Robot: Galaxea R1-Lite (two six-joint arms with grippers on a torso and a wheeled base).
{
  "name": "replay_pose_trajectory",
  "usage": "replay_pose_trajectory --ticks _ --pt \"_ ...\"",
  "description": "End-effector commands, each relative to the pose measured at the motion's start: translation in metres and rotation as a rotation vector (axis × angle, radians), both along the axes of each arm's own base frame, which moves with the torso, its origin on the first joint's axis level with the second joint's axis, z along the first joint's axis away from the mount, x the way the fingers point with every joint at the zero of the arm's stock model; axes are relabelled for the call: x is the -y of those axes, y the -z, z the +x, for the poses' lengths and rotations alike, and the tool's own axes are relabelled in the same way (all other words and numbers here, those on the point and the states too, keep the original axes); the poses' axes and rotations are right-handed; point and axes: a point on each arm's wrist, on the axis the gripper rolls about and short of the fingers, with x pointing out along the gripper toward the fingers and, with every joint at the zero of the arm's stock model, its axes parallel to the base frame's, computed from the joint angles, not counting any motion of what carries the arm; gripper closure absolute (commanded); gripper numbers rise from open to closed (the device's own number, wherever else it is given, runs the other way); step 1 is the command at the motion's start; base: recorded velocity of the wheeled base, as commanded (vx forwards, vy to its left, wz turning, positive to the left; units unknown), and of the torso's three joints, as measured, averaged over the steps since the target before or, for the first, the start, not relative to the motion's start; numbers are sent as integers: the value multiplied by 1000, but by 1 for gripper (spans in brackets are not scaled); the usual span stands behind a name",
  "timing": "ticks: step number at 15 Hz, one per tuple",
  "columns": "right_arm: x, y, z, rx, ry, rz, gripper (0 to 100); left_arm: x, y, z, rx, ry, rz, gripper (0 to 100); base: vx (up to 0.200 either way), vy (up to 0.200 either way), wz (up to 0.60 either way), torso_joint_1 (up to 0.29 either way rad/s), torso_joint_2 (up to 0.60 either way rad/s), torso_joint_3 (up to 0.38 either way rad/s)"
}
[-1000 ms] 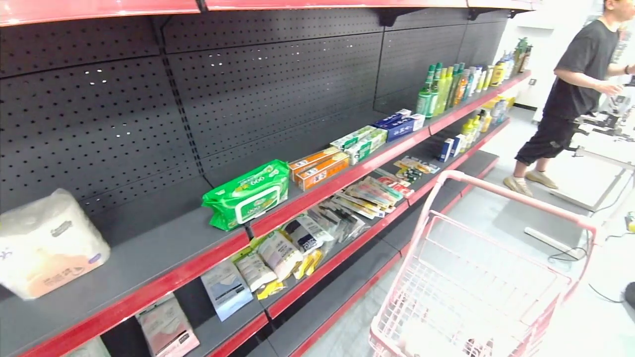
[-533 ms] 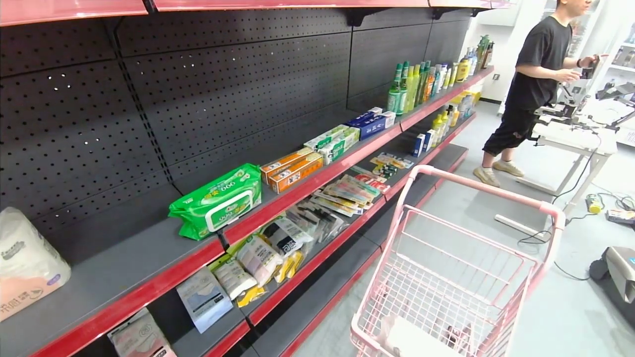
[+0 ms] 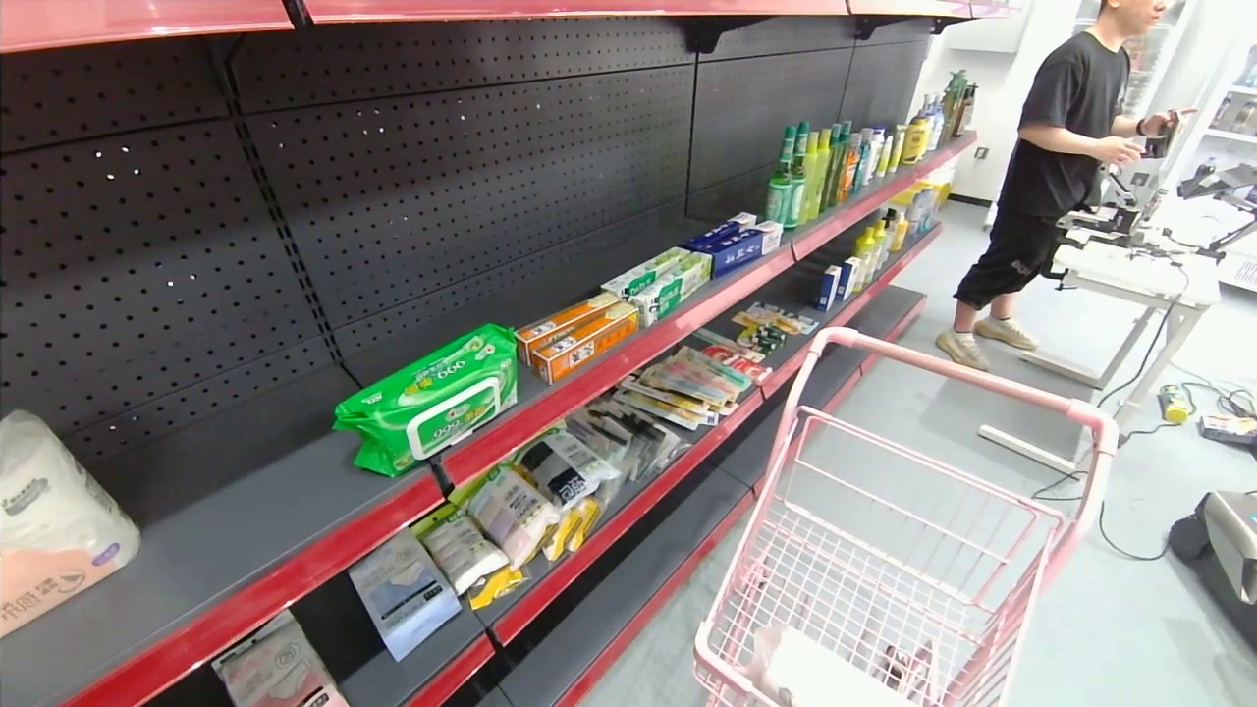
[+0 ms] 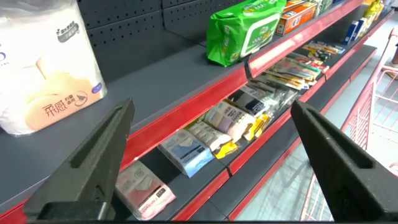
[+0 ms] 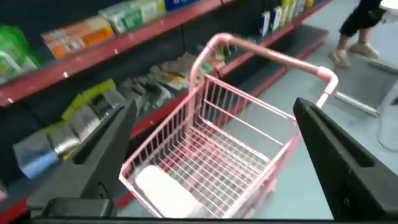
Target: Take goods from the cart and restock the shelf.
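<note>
The pink wire cart stands in the aisle beside the shelf, and a white pack lies in its basket. On the grey shelf board with a red edge lie a green wipes pack, orange boxes and a white paper-roll pack. My left gripper is open and holds nothing, in front of the board between the paper-roll pack and the wipes pack. My right gripper is open and holds nothing, above the cart and its white pack.
A lower board carries several sachets and flat packs. Bottles stand farther along the upper board. A white table, floor cables and a grey device sit right of the cart. Bare floor lies between.
The head camera has turned right since one second ago, shifting the whole picture left. Over the last half second the goods and the cart have kept their places.
</note>
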Motion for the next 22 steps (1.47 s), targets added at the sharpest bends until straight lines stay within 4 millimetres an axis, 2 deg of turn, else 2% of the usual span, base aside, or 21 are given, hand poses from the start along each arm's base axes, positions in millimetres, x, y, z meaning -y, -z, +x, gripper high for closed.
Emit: replay_pose_trajectory --ticks 1,5,7,12,14,17,19,22 --pt "0 4 102 -428 13 -113 0 0 0 0 0 -1 0 0 0 0 0 0 0 0" --pt "-14 53 110 -831 -207 -103 0 0 0 0 0 -1 0 0 0 0 0 0 0 0" --pt "-20 76 124 -967 -281 -141 0 0 0 0 0 -1 0 0 0 0 0 0 0 0" --pt "-25 95 149 -1069 -412 -248 0 0 0 0 0 -1 0 0 0 0 0 0 0 0" --pt "-37 105 158 -1113 -487 -286 0 0 0 0 0 -1 0 0 0 0 0 0 0 0" --pt "-50 120 184 -1149 -571 -372 0 0 0 0 0 -1 0 0 0 0 0 0 0 0" --pt "-63 132 205 -1116 -580 -419 0 0 0 0 0 -1 0 0 0 0 0 0 0 0" --pt "-82 139 221 -1094 -621 -456 0 0 0 0 0 -1 0 0 0 0 0 0 0 0"
